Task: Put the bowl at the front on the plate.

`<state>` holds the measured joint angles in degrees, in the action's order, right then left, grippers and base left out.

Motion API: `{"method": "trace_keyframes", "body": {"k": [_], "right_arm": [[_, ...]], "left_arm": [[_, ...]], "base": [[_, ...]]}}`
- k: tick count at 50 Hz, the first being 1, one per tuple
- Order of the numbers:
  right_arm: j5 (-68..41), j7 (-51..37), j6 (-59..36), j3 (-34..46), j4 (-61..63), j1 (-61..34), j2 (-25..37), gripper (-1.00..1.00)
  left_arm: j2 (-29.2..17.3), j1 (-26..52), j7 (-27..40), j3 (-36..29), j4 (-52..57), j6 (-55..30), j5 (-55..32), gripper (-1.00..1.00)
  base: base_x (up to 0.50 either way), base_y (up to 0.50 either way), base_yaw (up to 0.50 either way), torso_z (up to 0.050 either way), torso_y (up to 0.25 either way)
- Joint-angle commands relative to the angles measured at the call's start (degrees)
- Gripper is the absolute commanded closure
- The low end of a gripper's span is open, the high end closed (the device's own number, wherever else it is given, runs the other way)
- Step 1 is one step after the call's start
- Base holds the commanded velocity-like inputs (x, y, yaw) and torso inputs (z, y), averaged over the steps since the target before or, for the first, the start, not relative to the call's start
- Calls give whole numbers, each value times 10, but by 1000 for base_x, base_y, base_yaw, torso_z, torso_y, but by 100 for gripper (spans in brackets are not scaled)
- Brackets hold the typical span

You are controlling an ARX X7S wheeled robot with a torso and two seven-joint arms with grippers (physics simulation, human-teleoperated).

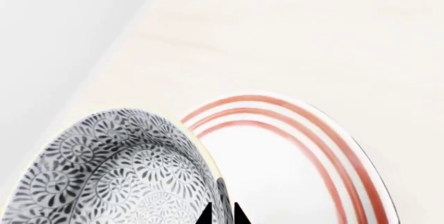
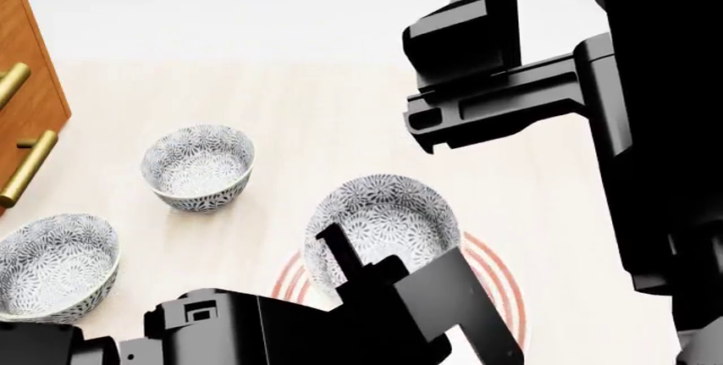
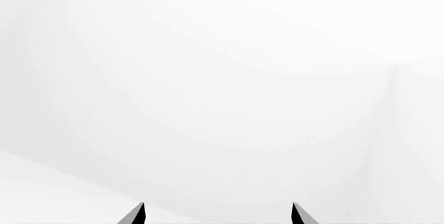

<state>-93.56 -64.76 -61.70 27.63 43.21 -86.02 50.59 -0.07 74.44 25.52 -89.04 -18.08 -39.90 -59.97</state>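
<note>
The bowl point(image 2: 382, 221) is sitting over the plate point(image 2: 503, 284), slightly toward its 10 o'clock side in my head view. I'm pinching its near wall with the left gripper point(image 1: 223, 214), fingers pressed together on the rim at the bowl's 6 o'clock. The right gripper point(image 3: 218, 214) is hanging spread and empty, well apart. I'm judging a straight lowering comes next.

The bowl point(image 2: 384, 221) is white with dense grey-blue floral swirls and a pale rim, the plate point(image 1: 305, 161) white with three thin red rings, the table point(image 2: 339, 102) pale wood-grain cream, both arms black
</note>
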Motion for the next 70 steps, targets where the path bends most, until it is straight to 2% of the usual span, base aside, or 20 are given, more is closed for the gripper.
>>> {"method": "trace_keyframes", "body": {"k": [1,16,30,70], "right_arm": [[20,14,5,2,-1,15,0,-100],[10,4,12,-2,10,24,14,-100],[12,5,19,-5,13,30,19,-100],[25,12,18,6,6,31,17,-100]], "left_arm": [[1,-12,-4,0,10,-5,26,100],[1,-28,-23,2,19,-19,47,100],[1,-6,-21,3,21,-18,30,100],[1,-55,-65,3,-17,-7,89,100]], "base": [[0,0,0,0,0],[0,0,0,0,1],[0,0,0,0,0],[0,0,0,0,1]]}}
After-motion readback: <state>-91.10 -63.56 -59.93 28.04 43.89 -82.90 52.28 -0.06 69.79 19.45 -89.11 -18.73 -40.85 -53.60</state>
